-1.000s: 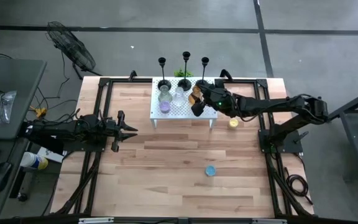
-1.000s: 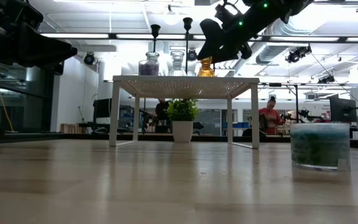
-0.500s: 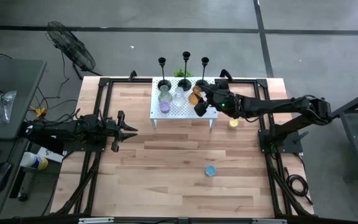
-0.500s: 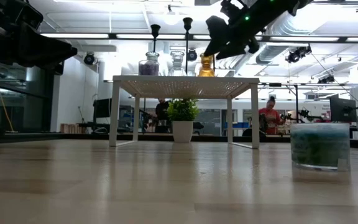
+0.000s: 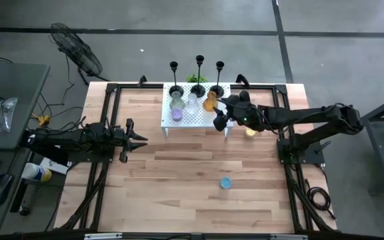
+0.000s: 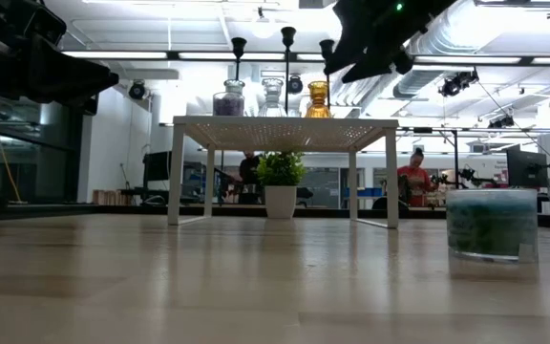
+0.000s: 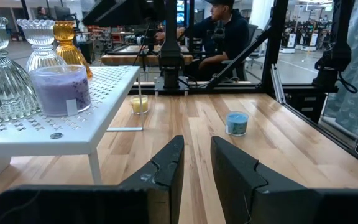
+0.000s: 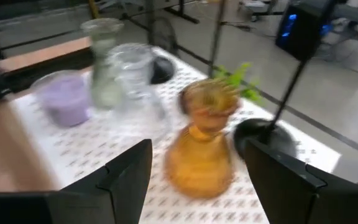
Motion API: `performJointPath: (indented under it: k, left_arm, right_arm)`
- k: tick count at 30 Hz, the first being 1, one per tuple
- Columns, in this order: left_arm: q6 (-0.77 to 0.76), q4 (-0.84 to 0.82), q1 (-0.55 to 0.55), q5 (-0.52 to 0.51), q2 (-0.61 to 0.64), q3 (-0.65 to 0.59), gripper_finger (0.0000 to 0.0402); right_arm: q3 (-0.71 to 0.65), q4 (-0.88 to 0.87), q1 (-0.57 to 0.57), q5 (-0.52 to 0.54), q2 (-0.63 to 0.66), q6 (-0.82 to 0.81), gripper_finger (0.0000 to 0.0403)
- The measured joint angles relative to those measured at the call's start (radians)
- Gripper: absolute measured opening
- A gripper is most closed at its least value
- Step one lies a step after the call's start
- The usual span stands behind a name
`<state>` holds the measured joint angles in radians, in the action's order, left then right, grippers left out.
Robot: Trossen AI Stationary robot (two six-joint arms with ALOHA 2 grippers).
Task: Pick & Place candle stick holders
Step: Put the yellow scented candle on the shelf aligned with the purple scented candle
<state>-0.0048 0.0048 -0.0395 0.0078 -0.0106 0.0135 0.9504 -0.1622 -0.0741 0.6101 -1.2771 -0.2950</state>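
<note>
Standing upright on the white shelf, the orange holder lies just ahead of the right tool, which hangs open and empty, far nearer than the left tool, nearly closed at the desk's edge.

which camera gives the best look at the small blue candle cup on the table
The low view: the blue cup stands close and large. From above it is a small dot; the left wrist view shows it farther off; the right wrist view misses it.
</note>
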Motion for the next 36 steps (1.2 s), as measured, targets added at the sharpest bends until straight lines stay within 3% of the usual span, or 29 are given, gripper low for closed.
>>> performJointPath:
  k: [10,16,27,36]
  left_arm:
    - [0.0,0.0,0.0,0.0,0.0,0.0,0.0077]
    - [0.0,0.0,0.0,0.0,0.0,0.0,0.0077]
    - [0.0,0.0,0.0,0.0,0.0,0.0,0.0077]
    - [0.0,0.0,0.0,0.0,0.0,0.0,0.0077]
  right_arm:
    - [0.0,-0.126,0.104,-0.013,0.03,-0.226,0.0248]
    - [0.0,-0.333,0.184,-0.033,0.081,-0.365,0.0248]
    - [0.0,-0.801,0.279,-0.198,0.115,-0.757,0.0248]
    - [-0.019,-0.997,0.236,-0.371,0.123,-1.113,0.0248]
